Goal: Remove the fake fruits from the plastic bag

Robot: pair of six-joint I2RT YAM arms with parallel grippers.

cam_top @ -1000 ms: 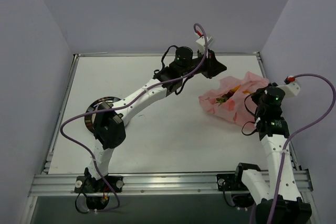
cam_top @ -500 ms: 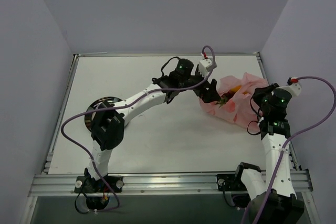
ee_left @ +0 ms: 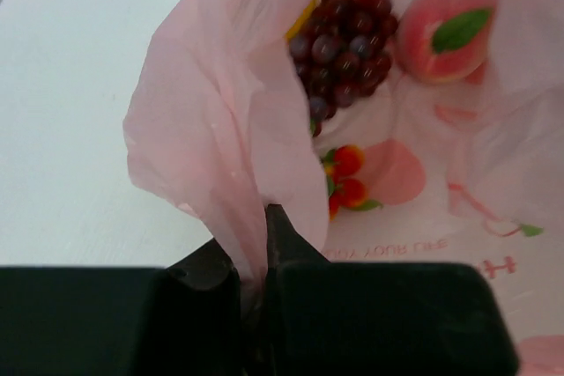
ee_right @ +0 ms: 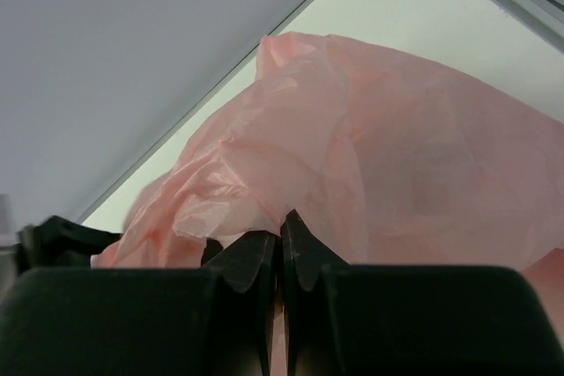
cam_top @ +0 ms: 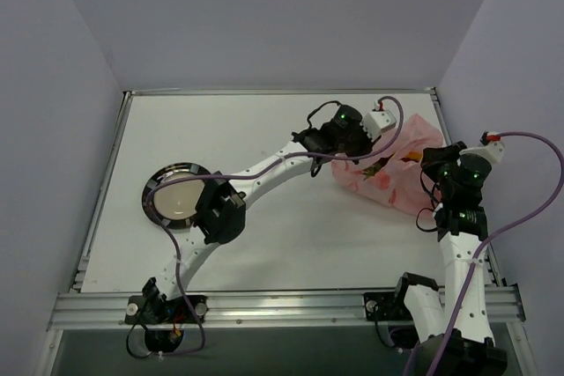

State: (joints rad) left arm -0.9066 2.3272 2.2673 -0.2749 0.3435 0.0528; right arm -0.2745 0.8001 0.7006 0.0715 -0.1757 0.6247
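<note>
Fruits (ee_left: 344,37) lay inside the pink bag (cam_top: 397,184) at three o'clock on the tabletop (cam_top: 220,129); none was out. My left gripper (ee_left: 256,244) pinched the bag's rim, and my right gripper (ee_right: 280,257) was clamped on another fold.

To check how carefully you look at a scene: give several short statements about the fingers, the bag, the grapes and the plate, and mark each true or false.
1. The left fingers pinch a fold of the bag. True.
2. The grapes lie on the plate. False: they are inside the bag.
3. The right fingers stand wide open, clear of the bag. False: they are shut on its film.
4. The plate sits on the left of the table, apart from the bag. True.
</note>
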